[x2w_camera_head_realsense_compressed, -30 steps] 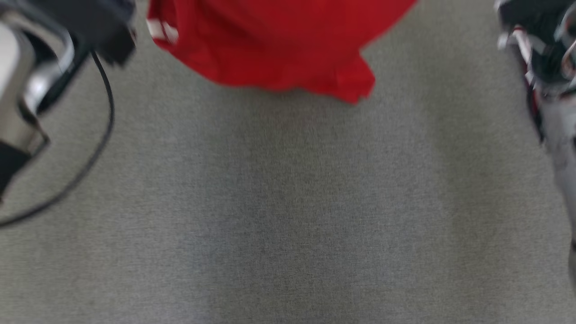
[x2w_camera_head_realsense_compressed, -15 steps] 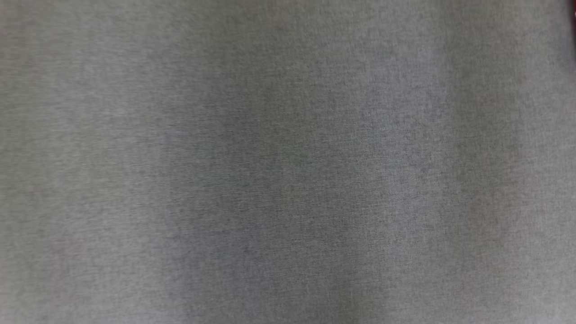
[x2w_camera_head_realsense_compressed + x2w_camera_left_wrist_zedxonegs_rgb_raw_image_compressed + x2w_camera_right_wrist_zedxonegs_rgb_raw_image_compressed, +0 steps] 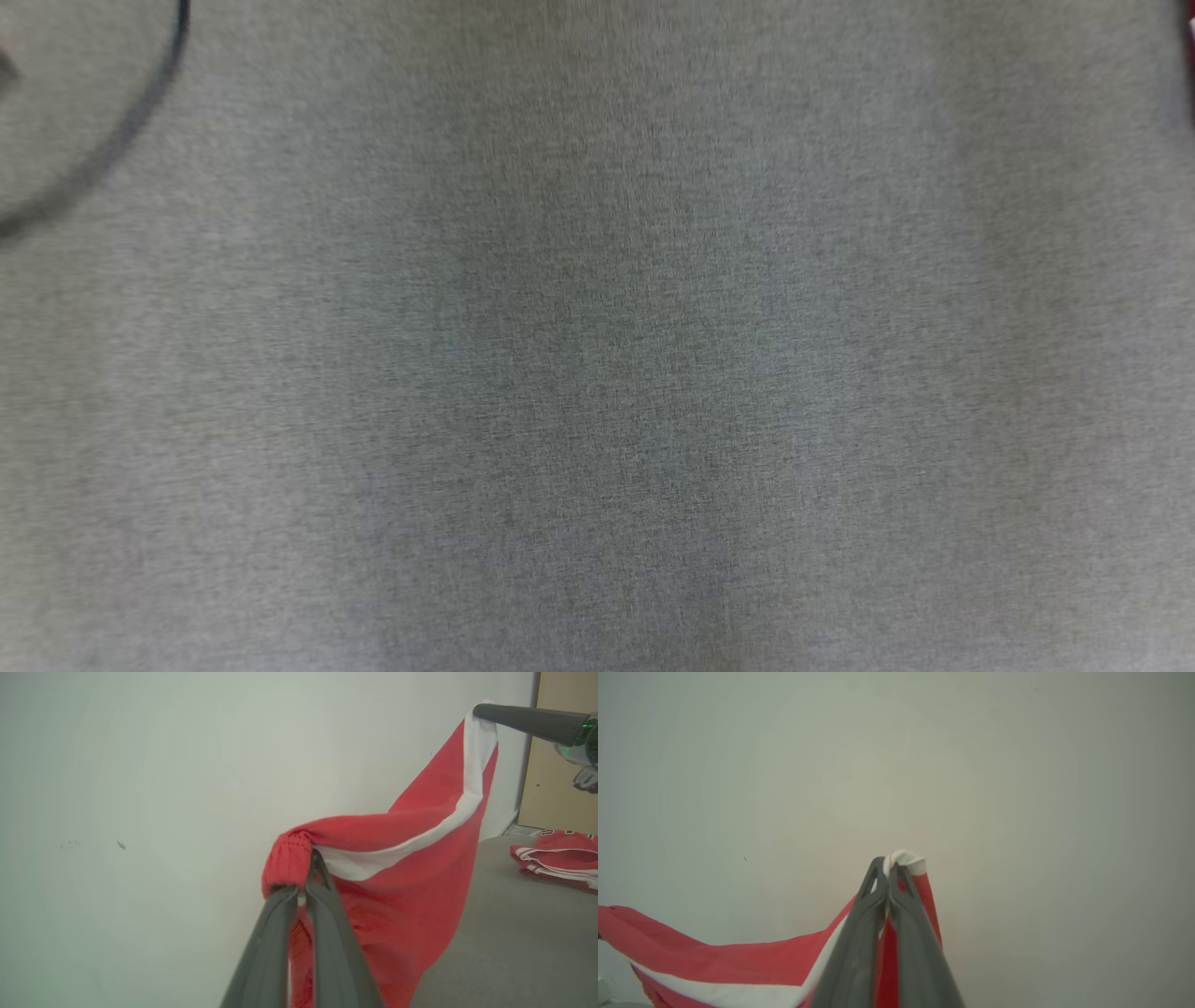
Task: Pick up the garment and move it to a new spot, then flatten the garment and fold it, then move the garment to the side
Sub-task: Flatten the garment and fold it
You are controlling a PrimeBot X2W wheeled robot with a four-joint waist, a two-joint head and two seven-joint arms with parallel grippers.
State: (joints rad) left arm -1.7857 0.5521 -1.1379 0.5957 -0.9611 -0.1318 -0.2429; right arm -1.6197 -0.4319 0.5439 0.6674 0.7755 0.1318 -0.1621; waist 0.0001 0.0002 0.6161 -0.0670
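Observation:
The garment is red with a white stripe and hangs in the air, stretched between both grippers, in front of a pale wall. In the left wrist view my left gripper is shut on a bunched red elastic edge of it. The right gripper pinches the white-striped corner at that view's upper right. In the right wrist view my right gripper is shut on the same white-edged corner, and the garment sags away to the lower left.
The grey cloth-covered table lies under the head camera, with a dark cable looping at the upper left. Folded red garments lie on the table's far right. A wooden panel stands beside the wall.
The head view has shifted: the red garment and both arms seen a second ago have left it. A bit of the cable has come back at the upper left.

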